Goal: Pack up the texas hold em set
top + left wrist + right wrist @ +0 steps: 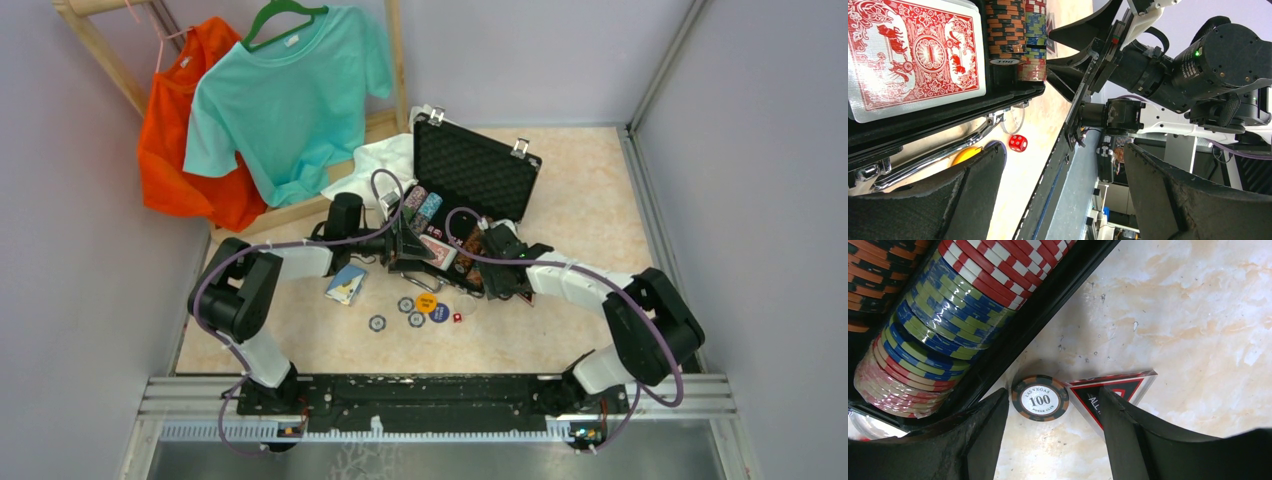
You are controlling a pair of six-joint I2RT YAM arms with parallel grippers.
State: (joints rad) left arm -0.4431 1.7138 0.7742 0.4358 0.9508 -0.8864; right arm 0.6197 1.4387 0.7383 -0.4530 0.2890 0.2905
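Beside the open case (478,165), right pincer (1050,392) is standing wide around a 100 chip (1040,398) on the surface (1198,315); left pincer (1063,150) is gaping too, seemingly empty.

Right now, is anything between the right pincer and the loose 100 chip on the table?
Nothing visible does. The 100 chip shows uncovered between the open right pincer fingers; a triangular marker sits just beside it.

**Loose 100 chip beside the case**

The right gripper (1050,405), jaws wide apart, frames a black-and-orange 100 chip (1040,398) lying flat on the bench (1188,315), just beside the case (1043,305) wall. A triangular red-and-black marker (1088,397) lies next to it, partly hidden. Rows of chips (948,315) fill the case.
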